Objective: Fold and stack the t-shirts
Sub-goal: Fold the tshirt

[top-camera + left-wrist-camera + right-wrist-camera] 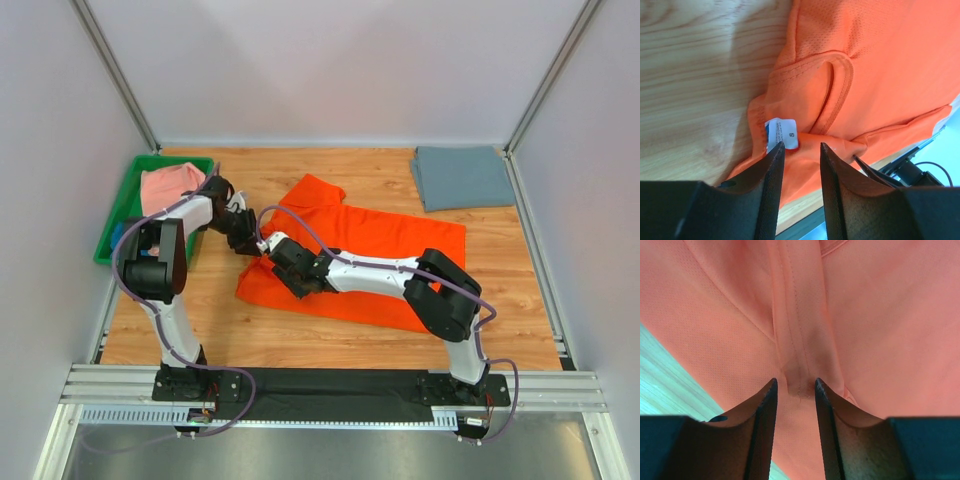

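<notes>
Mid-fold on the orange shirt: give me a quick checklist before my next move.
1. Left gripper at collar of orange t-shirt, beside label: ok.
2. Right gripper straddling a seam: ok.
3. Either gripper clamped on cloth: no.
4. Orange t-shirt flat: not ok, rumpled at collar.
5. Grey-blue t-shirt folded, far right corner: ok.
6. Pink t-shirt out of green tray: not ok, lying in it.

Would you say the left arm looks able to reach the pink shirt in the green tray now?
Probably yes: the pink shirt lies uncovered in the green tray, right beside the left arm, with nothing between.
</notes>
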`<state>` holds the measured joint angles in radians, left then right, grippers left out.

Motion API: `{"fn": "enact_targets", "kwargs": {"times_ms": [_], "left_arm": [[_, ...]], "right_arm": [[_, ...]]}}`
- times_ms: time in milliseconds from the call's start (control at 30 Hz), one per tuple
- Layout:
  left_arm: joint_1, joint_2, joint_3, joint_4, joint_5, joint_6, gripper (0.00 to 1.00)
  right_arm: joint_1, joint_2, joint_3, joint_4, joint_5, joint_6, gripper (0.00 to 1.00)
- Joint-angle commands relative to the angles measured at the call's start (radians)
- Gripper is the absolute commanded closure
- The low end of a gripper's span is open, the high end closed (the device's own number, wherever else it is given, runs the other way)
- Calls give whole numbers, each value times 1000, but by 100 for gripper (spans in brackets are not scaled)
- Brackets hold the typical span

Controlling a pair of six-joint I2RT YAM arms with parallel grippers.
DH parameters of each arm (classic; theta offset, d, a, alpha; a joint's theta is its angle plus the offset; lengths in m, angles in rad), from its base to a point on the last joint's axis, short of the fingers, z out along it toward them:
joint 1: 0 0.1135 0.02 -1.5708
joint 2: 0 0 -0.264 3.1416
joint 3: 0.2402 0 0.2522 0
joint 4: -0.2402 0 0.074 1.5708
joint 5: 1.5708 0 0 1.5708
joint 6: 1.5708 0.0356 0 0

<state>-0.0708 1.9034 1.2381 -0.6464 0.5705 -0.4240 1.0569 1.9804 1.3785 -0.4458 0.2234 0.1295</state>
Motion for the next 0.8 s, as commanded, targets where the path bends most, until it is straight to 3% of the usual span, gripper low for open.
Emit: {"fn": "enact_targets", "kwargs": {"times_ms": [0,400,767], "left_arm": [[-15,14,-3,30,3,-10,59],[-29,-36,-22,39,-18,-36,58],[-32,-41,-8,33,11,-88,58]], "right_arm": [[2,-64,-16,38,11,5,62],[37,-68,-48,50,83,-33,60],[48,-40,-58,87,274,-60,56]]}}
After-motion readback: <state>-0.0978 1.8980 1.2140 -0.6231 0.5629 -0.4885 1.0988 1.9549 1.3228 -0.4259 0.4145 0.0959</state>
